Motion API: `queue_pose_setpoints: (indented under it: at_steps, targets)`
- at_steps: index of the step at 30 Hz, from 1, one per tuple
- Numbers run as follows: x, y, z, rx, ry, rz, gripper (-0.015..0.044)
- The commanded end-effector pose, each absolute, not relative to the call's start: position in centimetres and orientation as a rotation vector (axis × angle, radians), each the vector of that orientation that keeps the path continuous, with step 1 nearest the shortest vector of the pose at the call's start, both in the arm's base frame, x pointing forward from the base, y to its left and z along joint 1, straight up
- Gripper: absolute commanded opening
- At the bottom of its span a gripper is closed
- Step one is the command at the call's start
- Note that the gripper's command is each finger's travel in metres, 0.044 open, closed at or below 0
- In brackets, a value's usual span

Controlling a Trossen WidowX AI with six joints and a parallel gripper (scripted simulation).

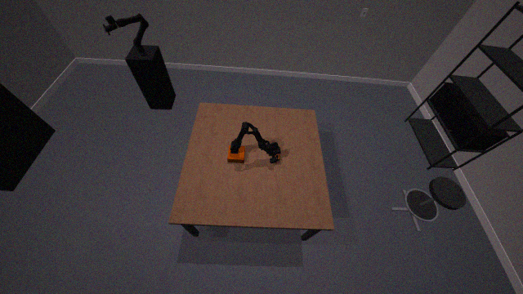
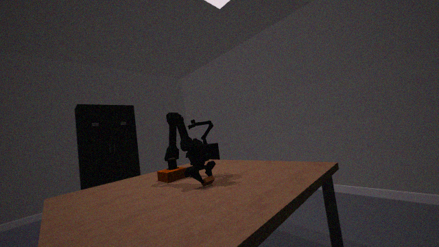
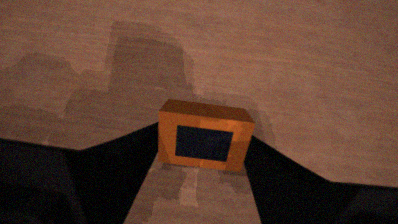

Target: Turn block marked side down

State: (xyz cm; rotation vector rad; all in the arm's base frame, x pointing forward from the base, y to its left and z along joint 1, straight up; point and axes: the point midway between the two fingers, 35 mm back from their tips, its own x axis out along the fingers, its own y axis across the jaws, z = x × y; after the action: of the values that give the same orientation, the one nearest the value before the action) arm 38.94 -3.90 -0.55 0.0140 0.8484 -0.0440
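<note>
The block (image 2: 208, 180) (image 3: 167, 137) is orange, with a dark rectangular mark on the side that faces the wrist camera. My gripper (image 1: 276, 158) (image 2: 208, 180) (image 3: 203, 132) is shut on the block, one finger at each short end. In the exterior view the block is tilted and low over the wooden table (image 1: 253, 196) (image 2: 154, 213); whether its lower edge touches the table I cannot tell. The side facing away from the wrist camera is hidden. In the top view the block is mostly hidden by the fingers.
The arm stands on an orange base box (image 1: 236, 155) (image 2: 168, 175) on the table, left of the gripper. A second arm on a black pedestal (image 1: 151, 77), a black shelf rack and a round stool stand off the table. Shadows of the arm fall around the block.
</note>
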Motion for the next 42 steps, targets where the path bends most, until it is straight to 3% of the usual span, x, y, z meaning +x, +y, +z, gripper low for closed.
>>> queue_pose_setpoints:
  at_steps: [1, 42]
  targets:
    - [39.4, -3.9, -1.2, 0.016, 0.787, -0.042, 0.0000]
    - [37.6, -3.7, -1.6, 0.004, 0.341, -0.041, 0.0000]
